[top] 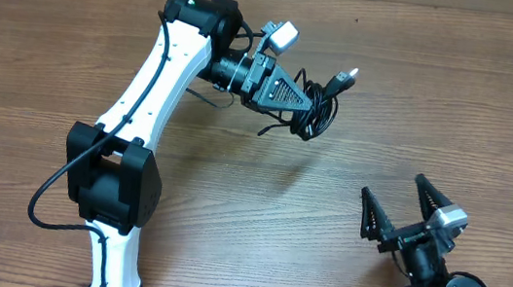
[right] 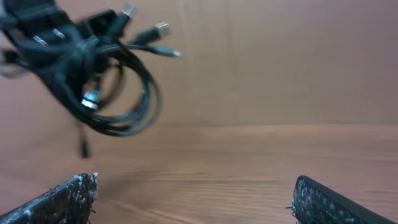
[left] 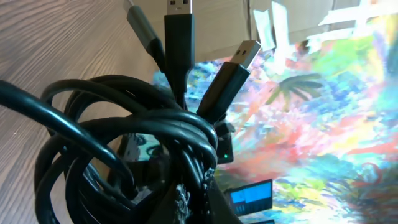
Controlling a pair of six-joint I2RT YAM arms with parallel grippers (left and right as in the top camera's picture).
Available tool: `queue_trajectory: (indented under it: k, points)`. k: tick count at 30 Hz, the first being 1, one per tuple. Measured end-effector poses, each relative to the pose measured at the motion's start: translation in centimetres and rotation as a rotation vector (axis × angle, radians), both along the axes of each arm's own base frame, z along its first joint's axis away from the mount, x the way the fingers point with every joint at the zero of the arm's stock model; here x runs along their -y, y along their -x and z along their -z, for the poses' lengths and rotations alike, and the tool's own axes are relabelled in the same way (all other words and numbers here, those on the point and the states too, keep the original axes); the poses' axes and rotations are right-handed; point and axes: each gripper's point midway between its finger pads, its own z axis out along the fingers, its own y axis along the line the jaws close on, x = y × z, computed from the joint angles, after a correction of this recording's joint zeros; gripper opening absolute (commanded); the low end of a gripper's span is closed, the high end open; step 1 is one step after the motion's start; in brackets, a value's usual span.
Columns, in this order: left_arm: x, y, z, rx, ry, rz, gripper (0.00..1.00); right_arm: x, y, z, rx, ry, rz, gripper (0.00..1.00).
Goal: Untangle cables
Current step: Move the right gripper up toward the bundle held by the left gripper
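Hanging clear of the wooden table (top: 458,100), a bunched coil of black cables (top: 317,110) is clenched in the left gripper (top: 307,103) toward the far middle of the work surface, with the white left arm (top: 161,83) stretched out over the boards to hold it there. Open wood lies on every side of the bundle. There is a broad run to the right and a narrower band between the bundle and the table's far edge (top: 431,2). A wide stretch separates it from the right gripper (top: 401,206), which sits well apart by the near edge, its two fingers spread wide and holding nothing.

From overhead, one pale plug (top: 347,77) juts up and to the right from the coil, and a thin loose end (top: 268,128) trails to the lower left. The left wrist camera, pressed close, shows what the overhead view cannot. Several glossy loops are wound over one another in a knot, and three plug ends fan upward from it, two of them metal-tipped USB connectors (left: 245,52). Behind them is a blurred, brightly coloured backdrop (left: 329,106).

The right wrist camera gives a soft-focus, side-on look. The coil hangs in the air above the wood with one cord end dangling beneath it; whether that end reaches the surface cannot be told. That camera's own finger pads (right: 68,198) stand far apart at the bottom corners.
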Motion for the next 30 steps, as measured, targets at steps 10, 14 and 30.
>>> queue_trajectory:
  k: [10, 14, 30]
  points:
    - [0.1, -0.1, -0.5, -0.024, 0.024, -0.006, 0.04, -1.3, 3.4, -11.5, -0.135, -0.078, -0.095, 1.0]
    - [0.1, -0.2, -0.6, -0.066, 0.018, -0.009, 0.04, -2.0, 2.8, -13.0, -0.296, -0.088, -0.131, 1.0]
    - [0.5, 0.2, -0.7, -0.287, -0.051, -0.009, 0.04, -6.6, -1.6, -11.4, -0.592, -0.187, -0.466, 0.49]
